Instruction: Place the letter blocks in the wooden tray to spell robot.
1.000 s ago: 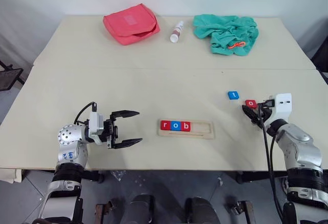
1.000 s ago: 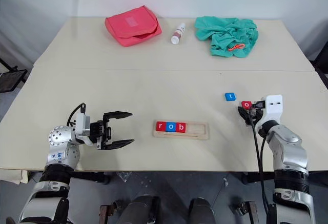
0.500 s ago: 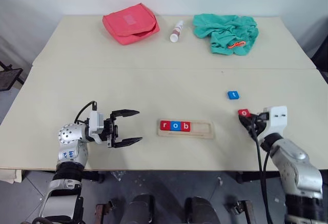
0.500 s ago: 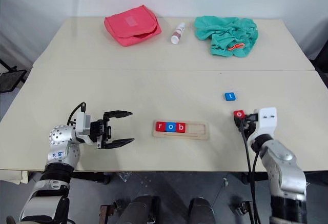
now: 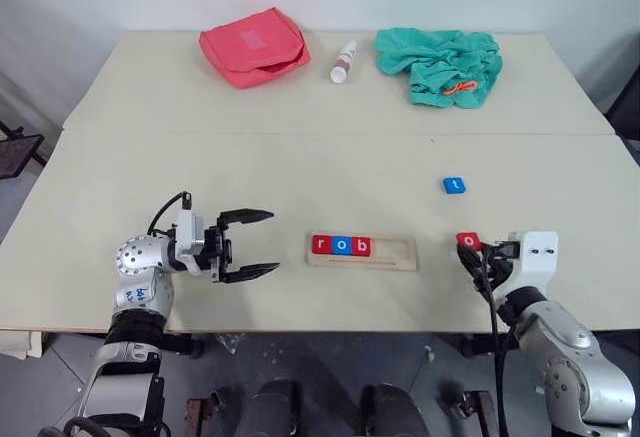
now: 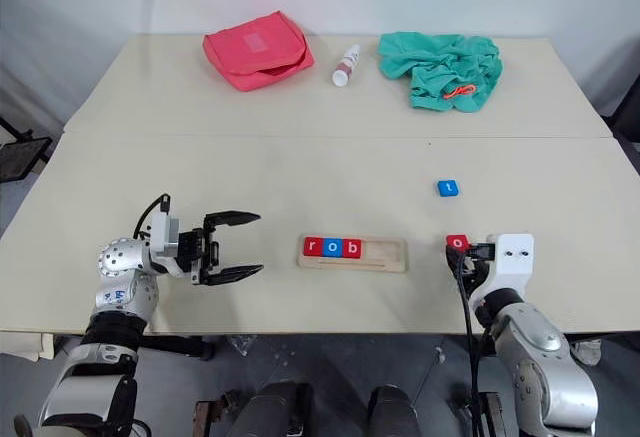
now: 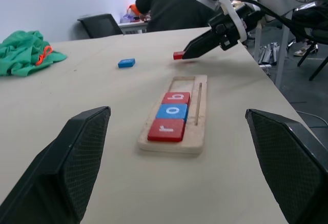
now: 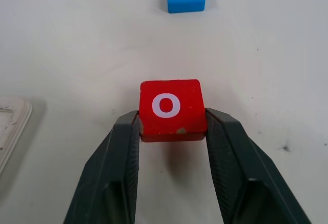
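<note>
The wooden tray [image 5: 398, 253] lies near the table's front edge with a red r [image 5: 321, 245], a blue o [image 5: 341, 246] and a red b [image 5: 361, 247] in its left end. My right gripper [image 8: 170, 131] is shut on a red o block [image 8: 171, 108], held just right of the tray [image 5: 468, 241]. A blue t block [image 5: 454, 185] rests farther back on the table. To the tray's left my left gripper [image 5: 258, 245] stands open and holds nothing.
At the table's far edge lie a red pouch [image 5: 254, 45], a small white bottle [image 5: 343, 61] and a teal cloth [image 5: 440, 65]. In the left wrist view a person [image 7: 177, 3] sits beyond the table.
My right gripper has carried the red o block toward the front edge and left, away from the blue t. The left gripper has stayed put.
</note>
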Action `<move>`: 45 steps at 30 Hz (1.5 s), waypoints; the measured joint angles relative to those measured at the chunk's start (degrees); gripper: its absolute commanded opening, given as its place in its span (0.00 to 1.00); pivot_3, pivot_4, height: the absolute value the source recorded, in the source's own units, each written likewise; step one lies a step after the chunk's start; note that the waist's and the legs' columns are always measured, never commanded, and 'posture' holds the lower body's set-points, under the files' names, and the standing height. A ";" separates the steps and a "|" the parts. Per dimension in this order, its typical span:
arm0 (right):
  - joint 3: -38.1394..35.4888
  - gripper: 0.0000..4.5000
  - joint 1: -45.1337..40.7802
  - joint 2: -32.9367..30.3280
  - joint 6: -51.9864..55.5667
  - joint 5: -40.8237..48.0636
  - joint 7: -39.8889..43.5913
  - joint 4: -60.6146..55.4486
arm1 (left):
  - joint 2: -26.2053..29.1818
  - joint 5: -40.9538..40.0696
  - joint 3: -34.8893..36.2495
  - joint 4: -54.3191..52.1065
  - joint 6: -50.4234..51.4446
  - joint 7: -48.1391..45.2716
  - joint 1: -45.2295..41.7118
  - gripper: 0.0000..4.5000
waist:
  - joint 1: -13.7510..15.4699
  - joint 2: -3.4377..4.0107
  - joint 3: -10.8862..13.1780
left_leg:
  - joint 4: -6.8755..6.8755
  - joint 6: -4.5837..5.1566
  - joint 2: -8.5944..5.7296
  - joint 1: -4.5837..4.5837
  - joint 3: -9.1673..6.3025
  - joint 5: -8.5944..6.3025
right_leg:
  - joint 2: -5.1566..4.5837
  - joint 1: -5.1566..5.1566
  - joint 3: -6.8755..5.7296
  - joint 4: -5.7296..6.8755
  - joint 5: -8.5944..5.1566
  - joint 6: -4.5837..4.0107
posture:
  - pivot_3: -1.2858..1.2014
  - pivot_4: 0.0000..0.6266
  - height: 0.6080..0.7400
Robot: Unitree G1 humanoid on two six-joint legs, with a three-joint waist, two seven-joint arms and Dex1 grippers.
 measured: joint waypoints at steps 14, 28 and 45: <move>2.56 0.99 3.27 -24.39 -5.58 -1.25 22.87 0.71 | -0.30 -0.01 -0.05 -0.33 0.05 0.01 0.64 1.00 | 0.08 0.00 0.00 | -0.01 0.02 0.03 0.02 0.13 -0.01 | 0.02 0.09 0.02 -0.25 0.00 0.00 | 0.52 0.24 1.00; 20.08 0.99 -25.61 -38.74 -19.30 -11.36 51.21 31.69 | -1.10 -0.20 0.04 -5.80 -0.65 0.10 5.95 1.00 | 0.01 -0.01 0.01 | 0.05 0.03 0.05 -0.05 0.06 -0.01 | -0.01 0.10 -0.10 -0.33 0.00 0.00 | 0.52 0.24 1.00; 24.86 0.41 -30.35 -38.71 -25.50 -17.12 57.82 40.04 | -0.68 -0.42 0.79 -11.70 -0.21 2.19 11.53 1.00 | 0.20 -0.01 0.01 | 0.19 0.03 0.06 -0.08 -0.01 -0.02 | -0.02 0.19 -0.19 -0.34 0.00 0.00 | 0.52 0.24 1.00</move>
